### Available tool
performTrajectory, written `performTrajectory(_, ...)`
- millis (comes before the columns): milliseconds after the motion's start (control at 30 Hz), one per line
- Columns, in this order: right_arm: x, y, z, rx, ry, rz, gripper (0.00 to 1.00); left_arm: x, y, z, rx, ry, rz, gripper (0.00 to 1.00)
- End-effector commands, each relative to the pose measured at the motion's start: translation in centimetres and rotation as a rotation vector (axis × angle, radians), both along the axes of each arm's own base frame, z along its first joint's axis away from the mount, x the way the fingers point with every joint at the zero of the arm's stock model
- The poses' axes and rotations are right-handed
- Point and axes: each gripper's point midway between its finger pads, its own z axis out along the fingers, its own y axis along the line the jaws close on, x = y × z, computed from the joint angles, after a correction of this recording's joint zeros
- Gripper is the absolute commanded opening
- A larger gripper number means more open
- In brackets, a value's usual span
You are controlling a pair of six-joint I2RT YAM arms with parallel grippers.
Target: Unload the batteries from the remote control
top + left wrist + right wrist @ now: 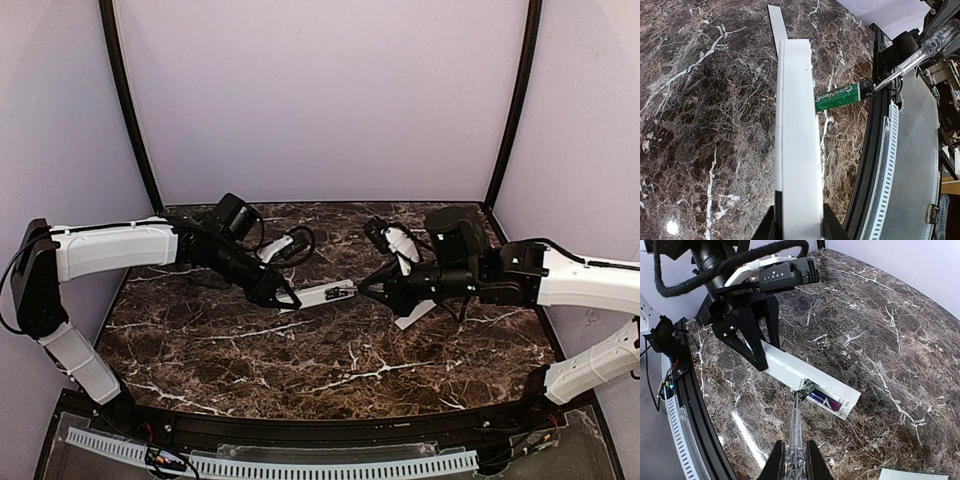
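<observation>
White remote control (797, 150), clamped in the left end effector (799, 227), is held over the bench (880, 330) with its compartment open. One green battery (837, 96) sticks half out, the tip of the screwdriver (795, 425) gripped by the right end effector (795, 462) against it. A second battery (822, 401) sits inside. The cover strip (776, 22) lies apart, obstructing nothing.

On my feed I see a desk (300, 360) of dark brown marble-look stone, polished and glossy with white veins, remote (797, 150) in smooth matt white plastic, battery (837, 96) in a shiny green wrap, screwdriver (795, 435) with clear glossy plastic handle and thin metal shaft, left tool (766, 354) in matt black plastic
</observation>
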Motion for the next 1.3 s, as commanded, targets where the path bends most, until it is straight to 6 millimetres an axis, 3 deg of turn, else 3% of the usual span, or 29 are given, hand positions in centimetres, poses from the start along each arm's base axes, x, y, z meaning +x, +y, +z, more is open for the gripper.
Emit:
performTrajectory(0,0.8,-1.0,-2.1,-0.060,0.015,-0.048,0.00,-0.8,-1.1,1.9,-0.083,-0.003,-0.054,0.00)
performTrajectory(733,1.0,-1.0,-4.0,-0.056,0.073,-0.059,0.00,-0.5,-1.1,1.5,-0.076,-0.004,-0.042,0.00)
performTrajectory(1067,1.0,-0.9,-5.5,-0.068,0.098,-0.059,0.00,0.3,-0.9,0.0,-0.026,0.000,-0.003,0.00)
performTrajectory(1267,0.9,-1.0,-5.1,-0.056,0.094,-0.056,0.00,0.5,-0.9,-0.4,-0.014,0.004,0.004,0.00)
